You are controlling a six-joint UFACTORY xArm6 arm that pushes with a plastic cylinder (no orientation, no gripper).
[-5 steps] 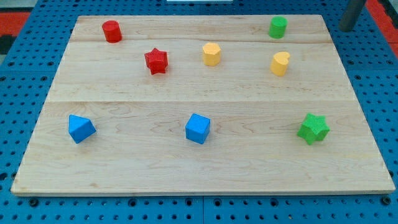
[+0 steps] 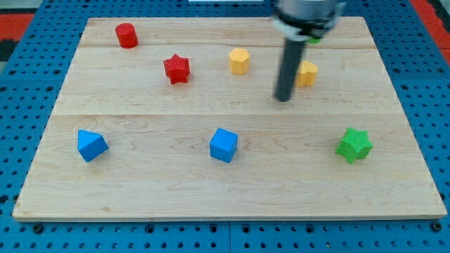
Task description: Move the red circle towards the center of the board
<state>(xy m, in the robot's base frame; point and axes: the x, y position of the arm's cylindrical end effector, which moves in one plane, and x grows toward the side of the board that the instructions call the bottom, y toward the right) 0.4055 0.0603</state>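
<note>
The red circle (image 2: 126,35) is a small red cylinder near the top left corner of the wooden board (image 2: 140,197). My tip (image 2: 283,99) is on the board right of centre, far to the right of the red circle. It sits just left of and below a yellow block (image 2: 307,73). The rod and arm hide most of the green cylinder at the top right.
A red star (image 2: 176,69) lies right of and below the red circle. A yellow hexagon block (image 2: 239,61) is at top centre. A blue block (image 2: 91,145), a blue cube (image 2: 223,145) and a green star (image 2: 354,145) lie along the lower half.
The rod has swung in from the top right corner onto the board, its tip now beside the right yellow block. That block has moved a little to the left; the other blocks have not moved.
</note>
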